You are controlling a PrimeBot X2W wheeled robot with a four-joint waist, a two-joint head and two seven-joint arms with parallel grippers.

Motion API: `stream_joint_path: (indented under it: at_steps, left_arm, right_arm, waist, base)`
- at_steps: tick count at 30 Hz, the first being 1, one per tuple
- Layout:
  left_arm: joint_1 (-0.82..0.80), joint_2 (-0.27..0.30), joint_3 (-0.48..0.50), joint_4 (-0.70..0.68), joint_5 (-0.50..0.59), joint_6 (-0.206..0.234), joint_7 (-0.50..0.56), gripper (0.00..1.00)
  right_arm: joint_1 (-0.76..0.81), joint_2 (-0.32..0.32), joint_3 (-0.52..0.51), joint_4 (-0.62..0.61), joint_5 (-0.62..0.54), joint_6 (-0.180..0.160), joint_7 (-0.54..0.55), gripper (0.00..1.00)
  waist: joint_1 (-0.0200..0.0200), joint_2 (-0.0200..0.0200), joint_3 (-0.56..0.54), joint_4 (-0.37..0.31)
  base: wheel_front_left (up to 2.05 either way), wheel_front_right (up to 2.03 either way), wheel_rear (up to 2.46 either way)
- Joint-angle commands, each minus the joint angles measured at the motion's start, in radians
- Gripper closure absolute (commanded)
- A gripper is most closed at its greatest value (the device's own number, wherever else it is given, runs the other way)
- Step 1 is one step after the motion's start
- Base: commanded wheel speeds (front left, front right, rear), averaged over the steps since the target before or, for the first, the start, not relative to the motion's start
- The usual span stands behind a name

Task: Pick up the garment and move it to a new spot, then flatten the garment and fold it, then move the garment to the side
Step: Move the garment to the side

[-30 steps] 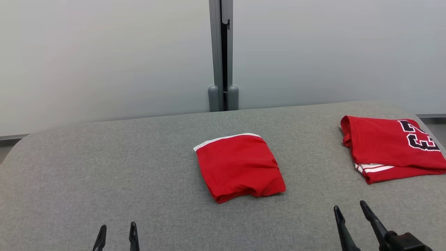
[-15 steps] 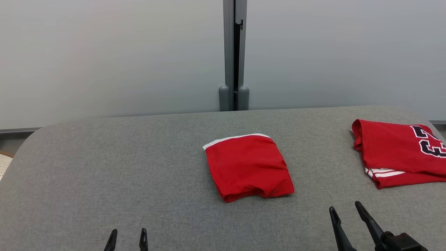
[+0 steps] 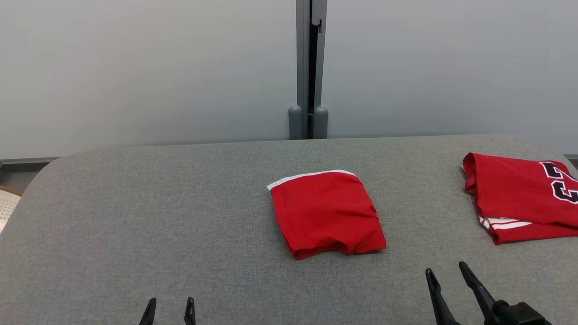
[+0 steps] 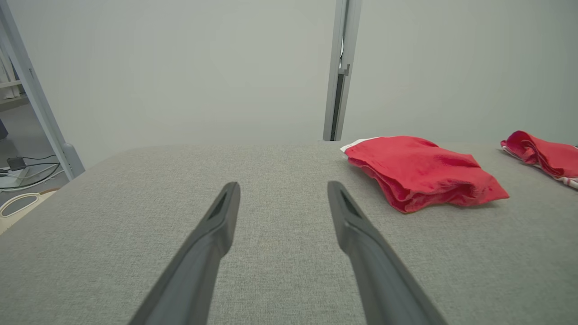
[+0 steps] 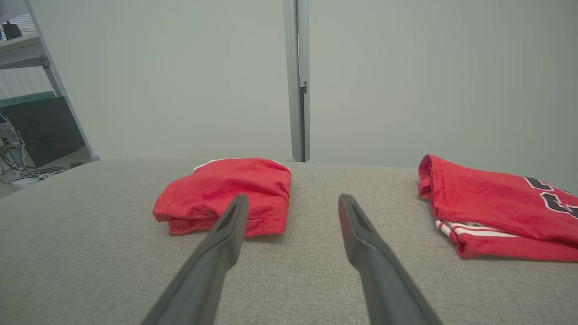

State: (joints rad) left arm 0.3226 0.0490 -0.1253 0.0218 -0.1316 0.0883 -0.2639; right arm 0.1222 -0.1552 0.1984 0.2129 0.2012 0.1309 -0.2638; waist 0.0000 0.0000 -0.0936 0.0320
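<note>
**Head view.** A folded red garment of soft cloth, edged with a white band point(image 3: 327, 212), is seen on the grey fabric-covered worktop point(image 3: 135, 216), in front of the grey vertical metal post point(image 3: 309, 67) and slightly to its right. It appears already folded, so the move to the side is judged to remain. The left tool point(image 3: 171, 300) and the right tool point(image 3: 445, 267) are held well short of it. The dark fingers of each are spread apart with nothing between them.

If only the top layer is pinched, the fold may be pulled open, and the rumpled near edge makes that likely. A second folded red jersey with dark numerals and white stripes point(image 3: 519, 198) is laid far to the right of the post, near the worktop's edge. Little free room is left there, so the two could be confused or stacked.

**Left wrist view.** The left tool point(image 4: 283, 185) is shown parted over bare worktop. The red garment point(image 4: 420, 171) is found to the right of the post point(image 4: 341, 67), its stacked layers exposed. A pale shelf frame point(image 4: 31, 90) and floor cables point(image 4: 27, 174) are seen far left of the post, off the worktop.

**Right wrist view.** The right tool point(image 5: 293, 197) is shown parted. The red garment point(image 5: 230, 189) is placed left of the post point(image 5: 298, 81) and the jersey point(image 5: 496, 203) right of it. The approach is judged unobstructed.
</note>
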Motion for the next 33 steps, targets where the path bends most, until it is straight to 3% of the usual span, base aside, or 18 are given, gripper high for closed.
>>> stream_joint_path:
  at_steps: [1, 5, 11, 18, 20, 21, 27, 30, 33]
  left_arm:
    - [-0.009, 0.004, -0.002, -0.002, 0.007, -0.006, 0.0, 0.0]
    - [-0.016, 0.004, -0.011, -0.001, 0.006, -0.009, 0.0, 0.0]
    - [-0.059, 0.004, -0.05, 0.002, 0.02, -0.027, 0.0, 0.0]
    - [-0.153, 0.004, -0.097, -0.009, 0.031, -0.053, 0.0, 0.0]
    - [-0.181, 0.004, -0.11, -0.016, 0.031, -0.062, 0.0, 0.0]
    - [-0.181, 0.004, -0.11, -0.016, 0.031, -0.062, 0.0, 0.0]
    - [-0.231, 0.004, -0.134, -0.018, 0.036, -0.088, 0.0, 0.0]
    - [-0.244, 0.003, -0.135, -0.017, 0.037, -0.093, 0.0, 0.0]
    - [-0.26, 0.003, -0.136, -0.018, 0.035, -0.094, 0.0, 0.0]
  right_arm:
    - [-0.01, -0.003, 0.003, 0.007, 0.012, -0.001, -0.001, 0.0]
    - [-0.057, -0.013, 0.05, 0.055, 0.046, 0.0, -0.001, 0.0]
    - [-0.264, -0.036, 0.193, 0.219, 0.294, 0.0, 0.04, 0.0]
    - [-0.505, -0.143, 0.26, 0.282, 0.68, 0.0, 0.284, 0.0]
    - [-0.552, -0.171, 0.251, 0.291, 0.792, 0.0, 0.37, 0.0]
    - [-0.552, -0.171, 0.251, 0.291, 0.792, 0.0, 0.37, 0.0]
    - [-0.633, -0.226, 0.15, 0.346, 1.137, 0.0, 0.641, 0.0]
    - [-0.66, -0.25, 0.137, 0.369, 1.204, 0.0, 0.739, 0.0]
    - [-0.678, -0.272, 0.152, 0.383, 1.197, 0.0, 0.775, 0.0]
  waist:
    - [0.0, 0.0, 0.003, 0.001]
    - [0.0, 0.0, 0.021, 0.0]
    - [0.0, 0.0, 0.085, 0.03]
    - [0.0, 0.0, 0.21, 0.096]
    - [0.0, 0.0, 0.242, 0.113]
    - [0.0, 0.0, 0.242, 0.113]
    - [0.0, 0.0, 0.312, 0.164]
    - [0.0, 0.0, 0.337, 0.181]
    - [0.0, 0.0, 0.358, 0.192]
  base:
    - [0.0, 0.0, 0.0]
    - [0.0, 0.0, 0.0]
    - [0.0, 0.0, 0.0]
    - [0.0, 0.0, 0.0]
    - [0.0, 0.0, 0.0]
    - [0.0, 0.0, 0.0]
    - [0.0, 0.0, 0.0]
    - [0.0, 0.0, 0.0]
    - [0.0, 0.0, 0.0]
